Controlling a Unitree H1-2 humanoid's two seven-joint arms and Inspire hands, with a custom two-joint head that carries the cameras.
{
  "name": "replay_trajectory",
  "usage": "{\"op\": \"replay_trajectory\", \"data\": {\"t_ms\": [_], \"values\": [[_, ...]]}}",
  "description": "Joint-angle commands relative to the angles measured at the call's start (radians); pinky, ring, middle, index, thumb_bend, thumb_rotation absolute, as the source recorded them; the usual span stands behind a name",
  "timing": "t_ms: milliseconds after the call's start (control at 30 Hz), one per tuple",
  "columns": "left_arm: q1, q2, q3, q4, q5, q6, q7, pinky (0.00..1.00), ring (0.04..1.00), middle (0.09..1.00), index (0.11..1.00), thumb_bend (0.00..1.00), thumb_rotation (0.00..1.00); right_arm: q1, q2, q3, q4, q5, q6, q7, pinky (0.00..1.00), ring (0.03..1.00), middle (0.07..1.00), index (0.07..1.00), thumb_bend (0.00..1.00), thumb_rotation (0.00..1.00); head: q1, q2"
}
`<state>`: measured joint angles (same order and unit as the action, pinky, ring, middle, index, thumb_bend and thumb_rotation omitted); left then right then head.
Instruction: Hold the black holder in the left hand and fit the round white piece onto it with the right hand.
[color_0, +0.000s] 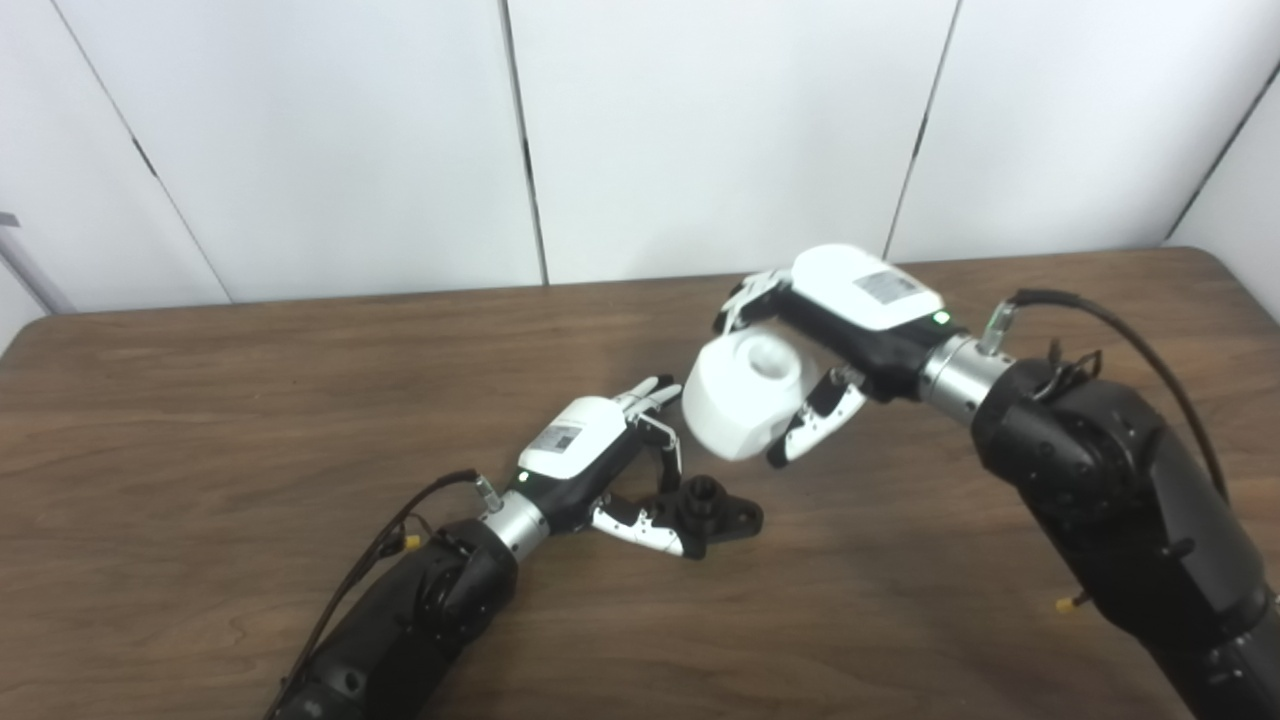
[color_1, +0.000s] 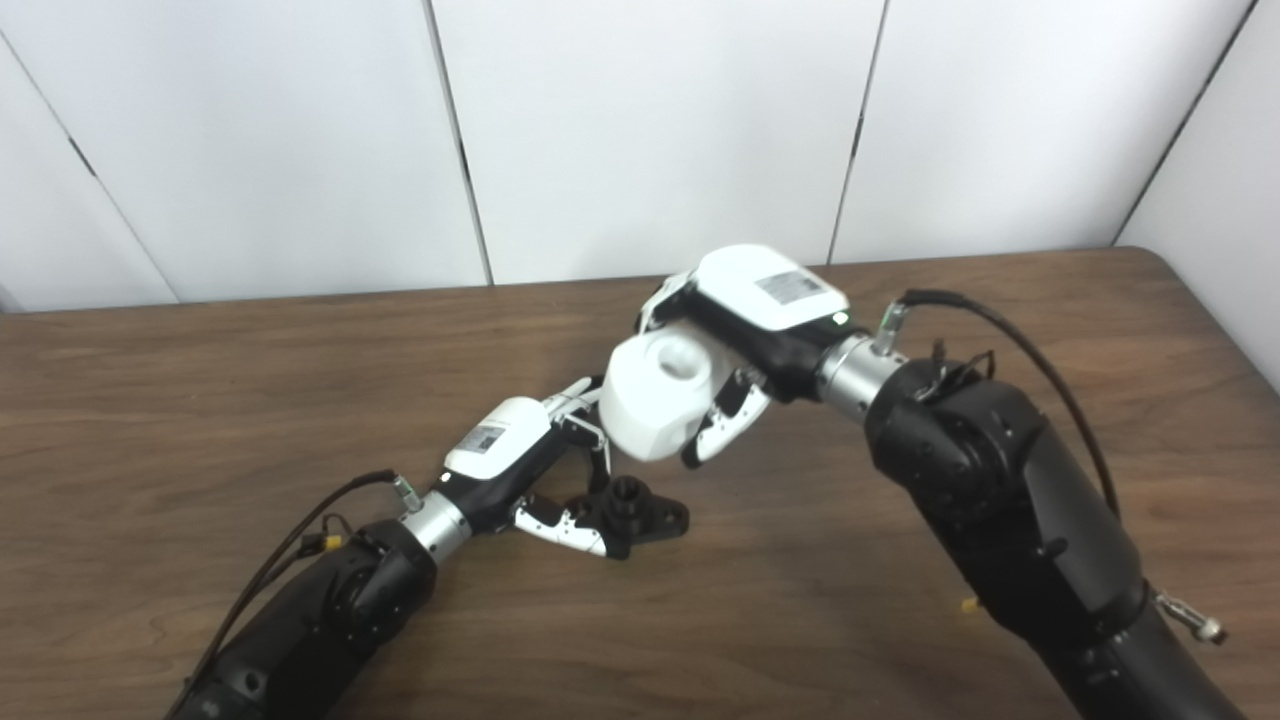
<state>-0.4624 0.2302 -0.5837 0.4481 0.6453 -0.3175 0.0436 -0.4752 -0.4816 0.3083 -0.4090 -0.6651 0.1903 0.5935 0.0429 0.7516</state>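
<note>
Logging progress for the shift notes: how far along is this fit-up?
Done: the left hand grips the black holder low at the table. In hand: the right hand holds the round white piece above it. Left: seating the piece on the holder.

Dark wood-grain desk (color_0: 200, 420) spans the view, rounded far corners, backed by a white panelled wall (color_0: 720, 130) with thin dark seams (color_0: 522, 140) running down to the desk's rear edge, some seams slanted, some near vertical.
</note>
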Motion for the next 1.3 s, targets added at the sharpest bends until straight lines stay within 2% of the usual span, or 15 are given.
{"op": "replay_trajectory", "data": {"t_ms": [0, 300, 867, 1267], "values": [[0.051, -0.001, -0.055, 0.072, 0.090, 0.099, -0.084, 0.94, 1.000, 0.957, 0.485, 0.52, 0.07, -0.051, 0.003, 0.001, -0.020, -0.006, -0.038, -0.003, 0.83, 0.834, 0.748, 0.481, 0.52, 0.14, 0.001, 0.001], [0.057, -0.004, -0.056, 0.054, 0.092, 0.113, -0.086, 0.94, 1.000, 0.958, 0.485, 0.52, 0.07, -0.068, 0.029, 0.027, 0.009, -0.003, -0.049, 0.029, 0.86, 0.835, 0.751, 0.481, 0.53, 0.15, 0.005, 0.007], [0.064, -0.001, -0.060, 0.028, 0.085, 0.130, -0.094, 0.95, 1.000, 0.951, 0.485, 0.52, 0.07, -0.070, 0.027, 0.046, 0.053, -0.012, -0.111, 0.041, 0.81, 0.828, 0.742, 0.480, 0.53, 0.15, 0.010, 0.021], [0.074, 0.006, -0.062, 0.002, 0.074, 0.139, -0.109, 0.95, 1.000, 0.955, 0.485, 0.52, 0.07, -0.078, 0.026, 0.051, 0.110, -0.012, -0.144, 0.042, 0.82, 0.829, 0.740, 0.481, 0.53, 0.14, 0.011, 0.030]]}}
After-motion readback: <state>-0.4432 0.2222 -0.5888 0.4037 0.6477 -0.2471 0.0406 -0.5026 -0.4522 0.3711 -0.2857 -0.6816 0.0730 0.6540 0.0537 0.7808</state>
